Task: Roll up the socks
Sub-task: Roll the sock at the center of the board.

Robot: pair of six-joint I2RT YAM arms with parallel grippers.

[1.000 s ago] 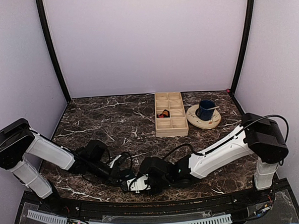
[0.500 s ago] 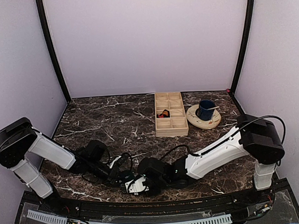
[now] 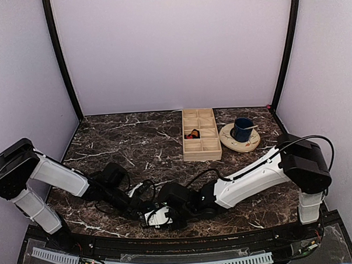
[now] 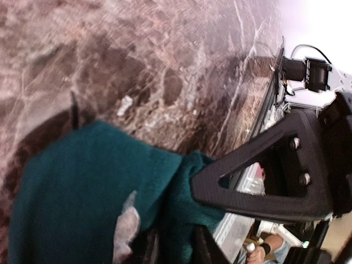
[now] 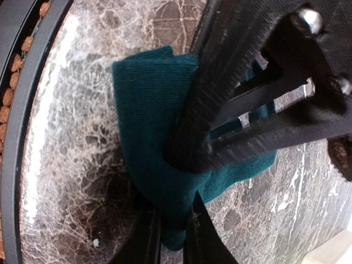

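While the right claw (image 5: 171, 234) is pinching the teal sock (image 5: 148, 110) at the surface's (image 3: 135, 139) near edge, open room beyond, I cannot tell whether the left claw (image 4: 170, 250) is gripping it; overhead, arms (image 3: 248, 184) are hiding it.

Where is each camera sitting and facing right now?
Top external: above and behind the robot, looking down at the table; left arm, right arm show.
Left wrist: low over the teal sock, facing the table's near edge; left tool at bottom.
Right wrist: looking down on that sock; right tool pinches it.
Shared: the sock.
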